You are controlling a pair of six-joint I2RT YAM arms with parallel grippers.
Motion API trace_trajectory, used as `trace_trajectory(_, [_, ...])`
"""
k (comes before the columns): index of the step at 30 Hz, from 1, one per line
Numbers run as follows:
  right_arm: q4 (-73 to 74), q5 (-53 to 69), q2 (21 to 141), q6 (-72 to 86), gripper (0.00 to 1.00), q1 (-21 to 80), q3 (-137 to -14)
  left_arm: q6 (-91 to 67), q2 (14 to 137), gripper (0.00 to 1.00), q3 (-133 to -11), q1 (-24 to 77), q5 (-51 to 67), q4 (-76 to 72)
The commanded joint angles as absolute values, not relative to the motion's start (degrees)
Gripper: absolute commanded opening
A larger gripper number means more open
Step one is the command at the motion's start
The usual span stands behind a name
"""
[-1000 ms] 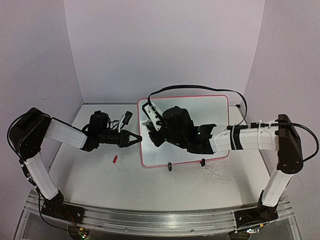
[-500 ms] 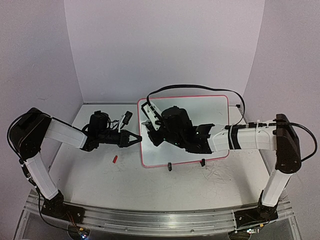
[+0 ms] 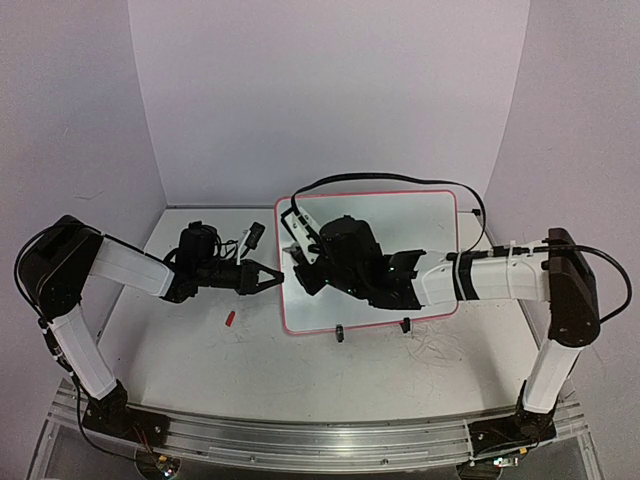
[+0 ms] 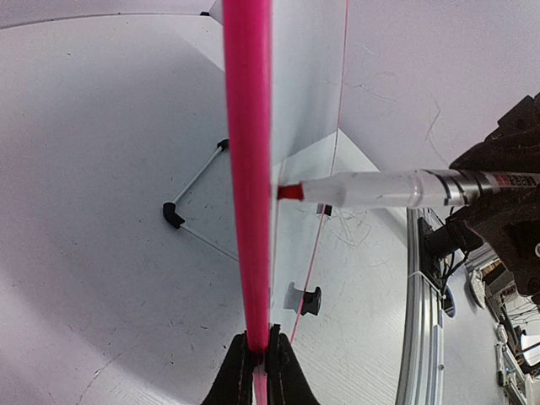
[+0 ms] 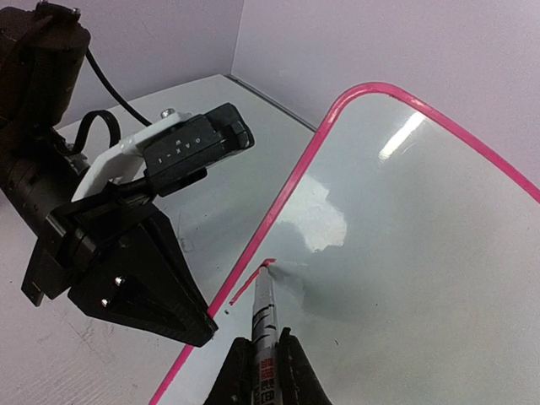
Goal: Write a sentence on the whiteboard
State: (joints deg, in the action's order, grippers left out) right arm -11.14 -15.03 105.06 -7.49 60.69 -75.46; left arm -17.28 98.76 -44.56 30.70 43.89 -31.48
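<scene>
Right claw (image 5: 265, 350): shifted slightly toward frame left; clamped on red marker (image 5: 267, 304), tip touching whiteboard (image 5: 405, 236) near its left rim. Left claw (image 4: 257, 359): pinched tight on whiteboard's rim.

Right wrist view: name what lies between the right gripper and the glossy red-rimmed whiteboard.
A red-tipped marker, held in the right gripper, tip touching the whiteboard; right wrist view.

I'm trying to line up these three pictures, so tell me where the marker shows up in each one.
Top view: hidden under the right arm, near the whiteboard's left edge.
Left wrist view: marker crosses the right half, red tip touching the whiteboard.
Right wrist view: bottom centre, between the right fingers, tip on the whiteboard.
Shared landmark: the whiteboard's red left rim.
</scene>
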Motion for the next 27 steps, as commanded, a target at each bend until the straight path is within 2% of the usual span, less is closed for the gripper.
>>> trace_trajectory(1, [-12.45,-17.21,105.33,-7.37,0.0,60.39,-76.48,-15.47,96.85,0.0,-45.62,30.94,44.74,-32.24])
trace_trajectory(27, [-10.99,-16.37,103.46,-4.46,0.0,60.45,-72.05,-15.22,96.52,0.0,-45.79,30.94,44.41,-31.82])
